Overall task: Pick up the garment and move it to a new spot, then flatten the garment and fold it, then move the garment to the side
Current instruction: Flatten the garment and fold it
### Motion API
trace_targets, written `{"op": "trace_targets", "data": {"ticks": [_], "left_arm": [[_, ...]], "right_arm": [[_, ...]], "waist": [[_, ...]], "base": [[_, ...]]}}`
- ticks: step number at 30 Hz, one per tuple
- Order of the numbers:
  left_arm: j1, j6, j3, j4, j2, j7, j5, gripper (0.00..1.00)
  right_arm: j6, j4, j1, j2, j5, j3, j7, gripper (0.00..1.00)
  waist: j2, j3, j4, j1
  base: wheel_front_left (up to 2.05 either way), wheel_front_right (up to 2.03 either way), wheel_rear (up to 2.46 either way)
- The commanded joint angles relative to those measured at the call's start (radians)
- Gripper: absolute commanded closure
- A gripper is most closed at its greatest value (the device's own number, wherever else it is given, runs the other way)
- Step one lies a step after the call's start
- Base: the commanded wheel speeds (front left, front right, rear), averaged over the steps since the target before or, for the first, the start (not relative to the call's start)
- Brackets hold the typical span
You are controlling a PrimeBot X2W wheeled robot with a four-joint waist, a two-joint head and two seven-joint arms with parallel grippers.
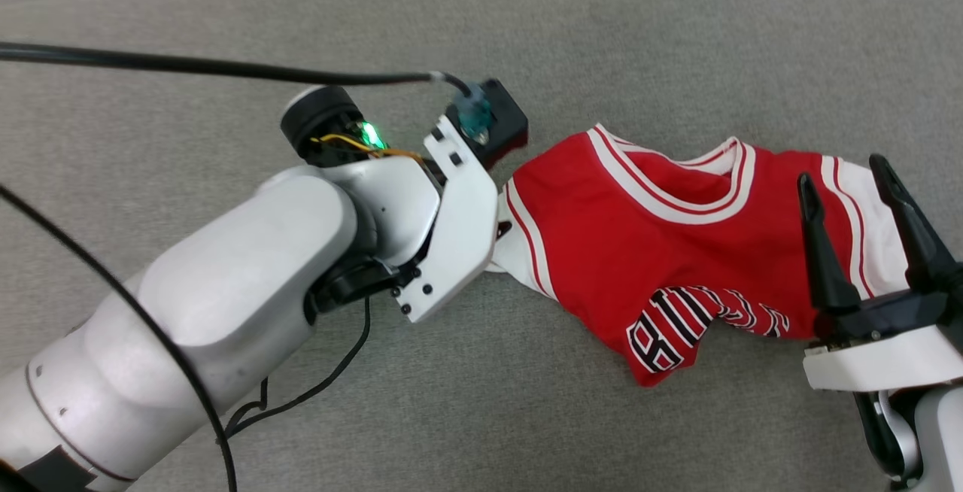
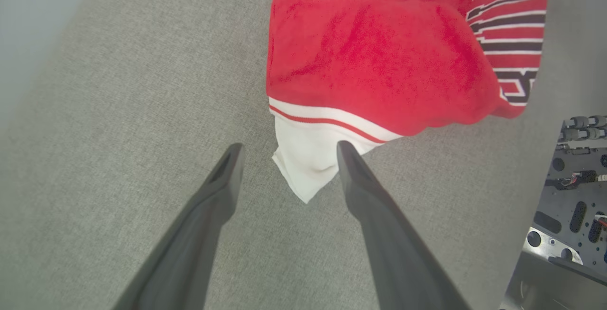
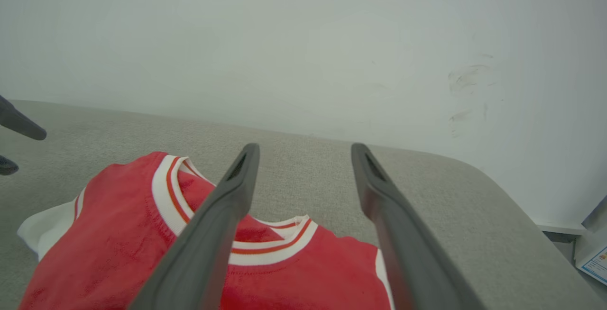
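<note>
Lying crumpled just ahead of the left gripper, white sleeve between its fingertips, the red Bulls jersey is being flanked at its far end by the right gripper. Both are being held wide open, empty.

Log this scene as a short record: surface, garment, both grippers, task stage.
surface: grey fabric surface, pale wall behind it
garment: red jersey, bunched and not flat, black lettering creased at its near edge
left gripper: open, lined up on the white sleeve, gripping nothing
right gripper: open, over the garment's other end, holding nothing
task stage: garment not yet picked up
</note>
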Motion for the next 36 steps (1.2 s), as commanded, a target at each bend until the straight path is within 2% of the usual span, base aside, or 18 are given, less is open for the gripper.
{"op": "trace_targets", "data": {"ticks": [1, 8, 14, 15, 16, 20, 25, 29, 36], "left_arm": [[-0.020, 0.000, -0.028, 0.010, 0.005, 0.006, -0.010, 0.00], [-0.073, 0.000, -0.222, 0.124, 0.006, -0.004, -0.045, 0.00], [-0.047, 0.002, -0.281, 0.192, 0.016, -0.021, -0.053, 0.02], [-0.049, 0.002, -0.284, 0.187, 0.016, -0.030, -0.050, 0.79], [-0.050, 0.002, -0.284, 0.178, 0.014, -0.042, -0.053, 1.00], [-0.088, 0.000, -0.274, 0.143, 0.024, -0.112, -0.074, 1.00], [-0.111, 0.000, -0.243, 0.092, 0.084, -0.222, -0.125, 1.00], [-0.083, 0.010, -0.197, 0.032, 0.182, -0.255, -0.174, 1.00], [-0.029, 0.099, -0.123, -0.048, 0.391, -0.251, -0.256, 1.00]], "right_arm": [[0.000, -0.003, -0.019, 0.006, -0.003, 0.002, -0.003, 0.00], [0.000, 0.003, -0.064, 0.019, -0.010, 0.021, -0.003, 0.00], [0.000, 0.008, -0.073, 0.029, -0.015, 0.026, -0.003, 0.00], [0.000, 0.010, -0.071, 0.030, -0.016, 0.025, -0.003, 0.00], [0.000, 0.012, -0.066, 0.030, -0.018, 0.020, -0.003, 0.00], [0.000, 0.023, -0.045, 0.027, -0.022, 0.013, -0.003, 0.00], [0.000, 0.033, -0.013, 0.017, -0.019, 0.006, -0.003, 0.00], [0.000, 0.040, 0.011, 0.009, -0.018, 0.005, -0.003, 0.00], [0.000, 0.039, 0.028, -0.002, -0.017, 0.012, -0.003, 0.00]], "waist": [[0.0000, 0.031, -0.021, -0.0001], [0.0000, 0.098, -0.055, -0.0001], [0.0000, 0.117, -0.069, -0.0001], [0.0000, 0.115, -0.068, -0.0001], [0.0000, 0.109, -0.063, -0.0001], [0.0000, 0.072, -0.036, -0.0001], [0.0000, 0.007, 0.016, -0.0001], [0.0000, -0.033, 0.056, -0.0001], [0.0000, -0.047, 0.097, -0.0001]], "base": [[0.00, 0.00, 0.00], [0.00, 0.00, 0.00], [0.00, 0.00, 0.00], [0.00, 0.00, 0.00], [0.00, 0.00, 0.00], [0.00, 0.00, 0.00], [0.00, 0.00, 0.00], [0.00, 0.00, 0.00], [0.00, 0.00, 0.00]]}}
